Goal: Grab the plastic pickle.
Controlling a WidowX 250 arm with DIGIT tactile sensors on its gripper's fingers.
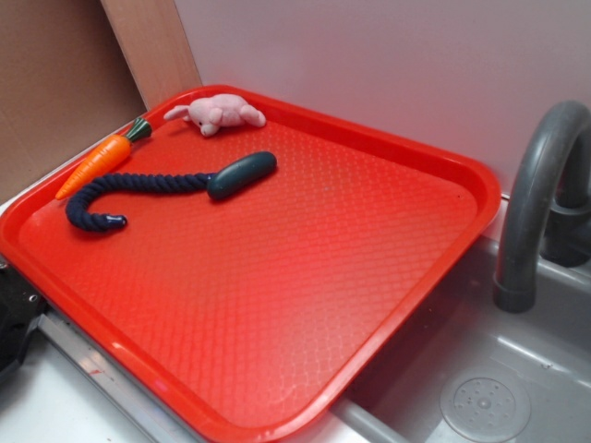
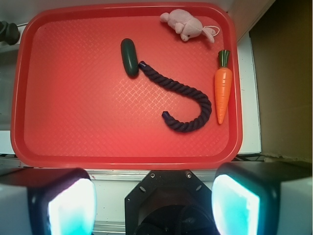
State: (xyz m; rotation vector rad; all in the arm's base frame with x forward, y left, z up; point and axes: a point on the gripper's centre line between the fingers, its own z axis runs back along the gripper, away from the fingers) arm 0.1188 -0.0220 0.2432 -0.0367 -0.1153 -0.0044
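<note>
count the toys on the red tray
4, none seem hidden. Pickle near the tray's middle, touching one end of the rope. Carrot by the edge beside the rope's curve. Pink plush in the corner next to the carrot's leafy end.

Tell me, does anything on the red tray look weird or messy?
Nothing is broken or spilled. One small oddity: the plastic pickle lies against one end of the dark rope. The carrot and pink bunny lie apart. The open claw hangs off the tray.
</note>
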